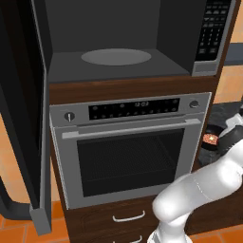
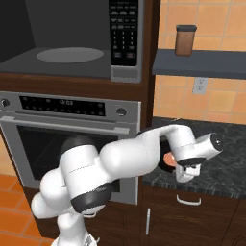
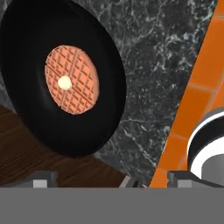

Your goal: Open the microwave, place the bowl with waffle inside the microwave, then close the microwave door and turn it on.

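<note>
Where marble counter (image 3: 166, 57) gleams: round black bowl (image 3: 61, 78), gridded waffle (image 3: 72, 79).

Pretty clearly a home kitchen, rendered. There's a built-in microwave (image 1: 128, 42) stacked over a silver wall oven (image 1: 130, 147) in a dark wood cabinet column, with drawers (image 1: 129, 217) below. At 3 o'clock from the oven you get a dark marble bench (image 2: 218, 166), orange tile wall (image 2: 211, 103), a wall outlet (image 2: 199, 85) and a shelf (image 2: 199, 63) carrying a jar (image 2: 185, 40).
</note>
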You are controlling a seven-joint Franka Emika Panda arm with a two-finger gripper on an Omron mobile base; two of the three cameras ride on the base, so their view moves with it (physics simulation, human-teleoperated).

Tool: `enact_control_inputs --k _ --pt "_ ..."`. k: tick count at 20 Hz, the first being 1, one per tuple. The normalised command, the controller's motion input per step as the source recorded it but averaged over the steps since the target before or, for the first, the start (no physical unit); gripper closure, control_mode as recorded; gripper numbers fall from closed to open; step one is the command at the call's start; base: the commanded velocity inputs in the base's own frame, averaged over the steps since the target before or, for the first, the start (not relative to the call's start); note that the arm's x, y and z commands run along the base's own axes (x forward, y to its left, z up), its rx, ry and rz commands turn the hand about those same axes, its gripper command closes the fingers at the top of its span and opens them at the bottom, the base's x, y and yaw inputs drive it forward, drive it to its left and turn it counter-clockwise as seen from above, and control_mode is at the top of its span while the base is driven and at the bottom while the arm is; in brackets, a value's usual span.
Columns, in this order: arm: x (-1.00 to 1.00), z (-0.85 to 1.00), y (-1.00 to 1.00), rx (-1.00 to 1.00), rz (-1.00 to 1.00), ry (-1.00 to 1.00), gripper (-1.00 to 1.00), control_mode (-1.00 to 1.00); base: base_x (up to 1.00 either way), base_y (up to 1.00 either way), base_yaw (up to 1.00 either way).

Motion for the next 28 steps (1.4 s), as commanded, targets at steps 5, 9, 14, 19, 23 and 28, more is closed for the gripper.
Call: enact_control_inputs --k 5,9,14,19,23,28 --pt "0.14 -0.29 -0.19 0.0 -0.06 0.0 -1.0 -1.0 0.0 0.0 0.0" --pt "0.09 -0.22 -0.01 0.0 -0.05 0.0 -1.0 -1.0 0.0 0.0 0.0" --pt "0.19 -0.26 0.0 0.0 -0.04 0.0 -1.0 -1.0 0.0 0.0 0.0" --pt "0.19 -0.25 0.0 0.0 -0.04 0.0 -1.0 -1.0 0.0 0.0 0.0" --pt "0.08 -0.21 0.0 0.0 -0.04 0.0 -1.0 -1.0 0.0 0.0 0.0" --pt "0.0 -0.18 0.04 0.0 -0.02 0.0 -1.0 -1.0 0.0 0.0 0.0"
